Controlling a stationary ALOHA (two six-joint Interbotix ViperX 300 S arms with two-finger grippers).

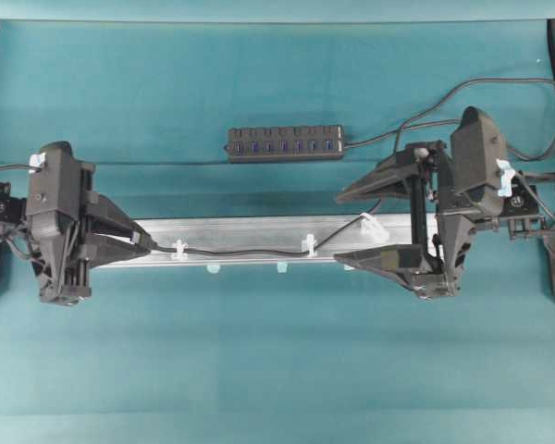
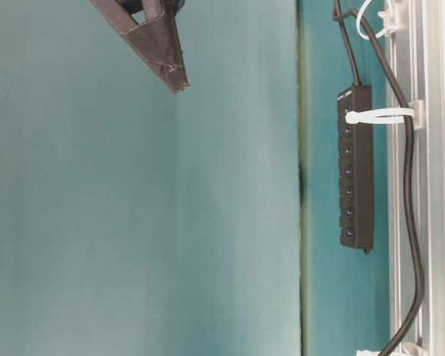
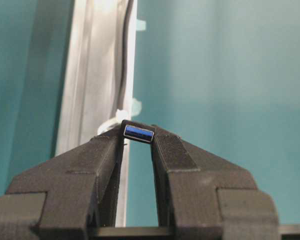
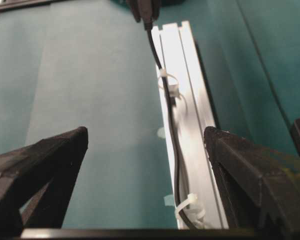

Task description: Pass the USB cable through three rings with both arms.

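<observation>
Your left gripper [image 1: 141, 242], the black triangular two-finger one at the left end of the long silver aluminium rail [image 1: 259, 229], is clamped on the small black USB-A plug with the silver metal tip [image 3: 138, 133]; in your left wrist view the plug sits pinched between the two fingertips [image 3: 109, 145] with its blue-tongued mouth facing the camera. From that plug the long thin black USB cable [image 1: 245, 250] runs rightward along the rail, and it passes through all three small translucent white plastic eyelet rings: the left ring [image 1: 178, 249], the middle ring [image 1: 308, 245] and the right ring [image 1: 374, 228]. Past the right ring the cord climbs away from the rail toward your right arm. Your right gripper [image 1: 356, 227] hangs with its jaws spread wide, one finger on either side of the rail's right end, and nothing between them; in the right wrist view the two black fingers [image 4: 45, 165] frame the rail and cable without touching either. Behind the rail, apart from it, the black multi-port hub bar with blue sockets [image 1: 285, 143] lies on the teal table cloth [image 1: 259, 370], with its own black cord [image 1: 462, 92] trailing off to the right.
</observation>
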